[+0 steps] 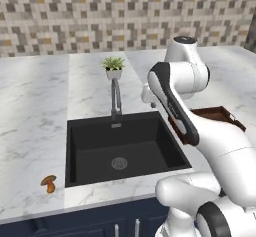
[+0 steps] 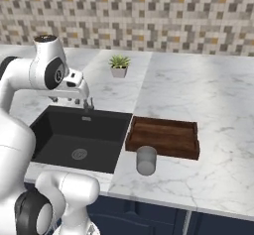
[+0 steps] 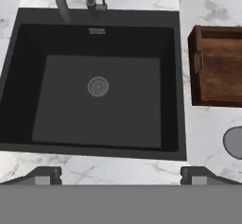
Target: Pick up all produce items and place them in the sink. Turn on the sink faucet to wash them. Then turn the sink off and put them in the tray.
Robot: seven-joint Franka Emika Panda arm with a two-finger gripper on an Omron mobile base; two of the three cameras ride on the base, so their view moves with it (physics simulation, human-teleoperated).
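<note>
Left base view: the mushroom [image 1: 48, 182] lies on the counter [image 1: 30, 131] near its front edge, just left of the sink [image 1: 87, 146], so the pick-up has not begun. The hand [image 3: 120, 176], fingers wide apart and empty, looks down over the basin; next it must swing left and descend onto the mushroom. Beyond stand the faucet [image 1: 116, 101] and tray [image 2: 166, 137].

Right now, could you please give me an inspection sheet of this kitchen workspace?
Surface: white marble counter, dry.
Job's things: mushroom on the counter left of the sink; basin holds nothing, no water running from the faucet; tray right of the sink, nothing in it.
Clutter: grey cup in front of the tray; potted plant behind the faucet.
Grippers: gripper open above the sink, holding nothing.
Cables: nothing seen.
Surroundings: mosaic tile backsplash, dark blue cabinets.
</note>
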